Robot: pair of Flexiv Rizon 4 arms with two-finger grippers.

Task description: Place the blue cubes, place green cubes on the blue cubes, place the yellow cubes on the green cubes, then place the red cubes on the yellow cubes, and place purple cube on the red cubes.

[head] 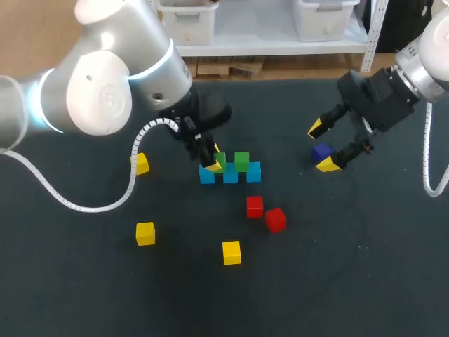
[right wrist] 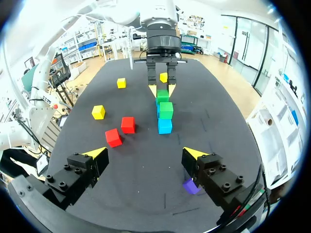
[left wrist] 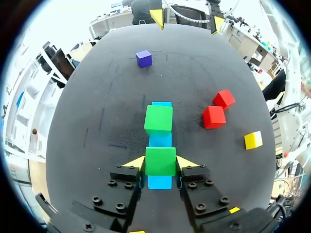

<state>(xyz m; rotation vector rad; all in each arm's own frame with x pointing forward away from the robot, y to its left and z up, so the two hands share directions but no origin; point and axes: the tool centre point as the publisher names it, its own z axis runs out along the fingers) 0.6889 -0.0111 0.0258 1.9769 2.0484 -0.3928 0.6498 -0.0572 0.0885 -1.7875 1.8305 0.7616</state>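
Left gripper (left wrist: 160,163) pinching green cube (left wrist: 160,156) atop blue row (head: 253,172), 9 o'clock end; second green (head: 242,161) toward 3 o'clock end. I see right gripper (head: 321,147) spread wide over purple cube (head: 321,152), 3 o'clock of row, bare mat (head: 287,158) between. Reds (head: 255,206) at 5 o'clock, apart.

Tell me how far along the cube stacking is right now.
Done: three blue cubes sit in a row, one green cube on them. In hand: the left gripper is shut on a second green cube over the row. Left: three yellow cubes, two red cubes and the purple cube lie unstacked; the right gripper is open near the purple one.
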